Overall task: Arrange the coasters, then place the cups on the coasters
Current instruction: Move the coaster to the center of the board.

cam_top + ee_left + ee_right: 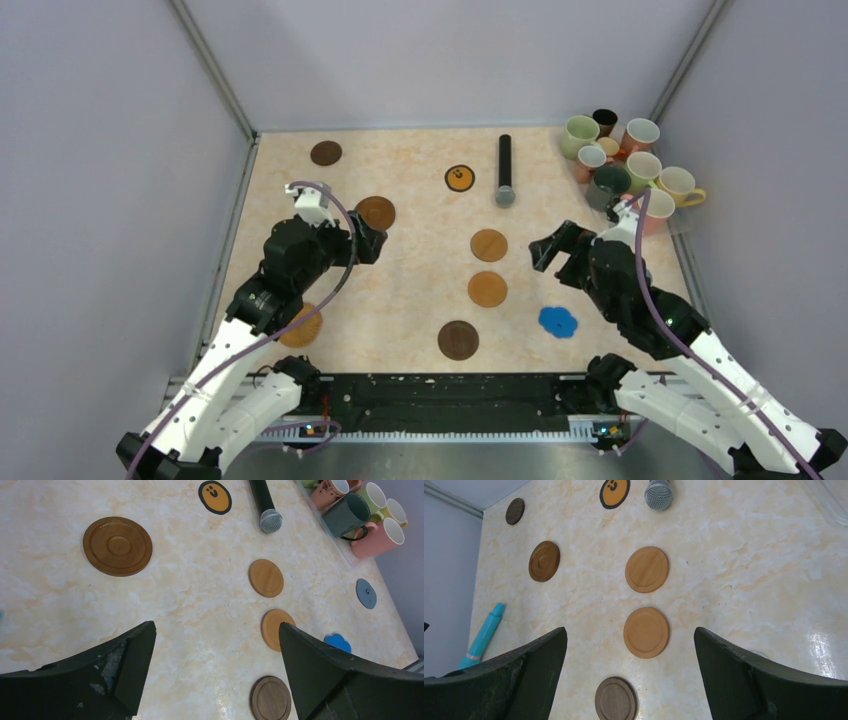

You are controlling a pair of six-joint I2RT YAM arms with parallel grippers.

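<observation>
Several coasters lie scattered on the marble table: a dark brown one (326, 153) at the back, a brown one (376, 212), a black-and-orange one (460, 178), a tan one (489, 245), an orange one (487, 289), a dark one (458, 340), a blue flower (558, 321) and a grey-blue one (366, 593). The cups (620, 160) stand clustered in the back right corner. My left gripper (370, 240) (215, 630) hovers open beside the brown coaster. Over the right middle, my right gripper (548, 250) (630, 630) is open and empty, facing the orange coaster (646, 632).
A long black cylinder with a grey tip (505, 170) lies at the back middle, between the black-and-orange coaster and the cups. Another tan coaster (300, 328) is partly hidden under the left arm. A teal stick (484, 635) lies near the left wall. Walls close in on both sides.
</observation>
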